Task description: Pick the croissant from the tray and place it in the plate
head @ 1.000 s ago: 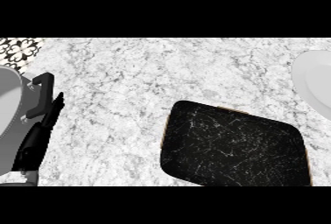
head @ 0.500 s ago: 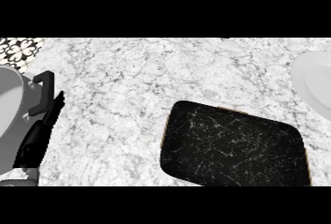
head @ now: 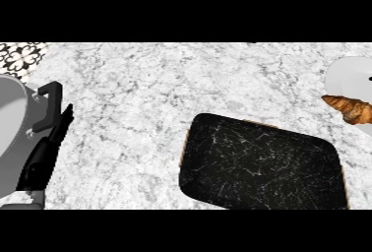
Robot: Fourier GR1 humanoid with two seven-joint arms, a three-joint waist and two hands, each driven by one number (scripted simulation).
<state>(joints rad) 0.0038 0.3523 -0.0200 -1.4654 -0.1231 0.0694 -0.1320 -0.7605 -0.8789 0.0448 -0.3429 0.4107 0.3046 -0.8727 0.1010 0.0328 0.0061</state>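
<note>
A golden-brown croissant (head: 352,108) shows at the right edge of the head view, across the near part of the white plate (head: 347,73). Whether it lies on the plate or hangs above it, I cannot tell; no hand shows at it. The black tray (head: 262,167) with a thin brown rim sits at the lower middle right, and nothing lies on it. My left hand (head: 45,140) rests at the left edge with fingers straight and pointing up, far from the tray and plate. My right hand is out of view.
The white marble counter (head: 160,83) fills the view. A patterned black-and-white patch (head: 18,54) shows at the top left corner. My black left forearm (head: 11,128) lies along the left edge.
The croissant has come into view at the right edge over the plate; earlier only the plate showed there. The tray and the left hand have not moved.
</note>
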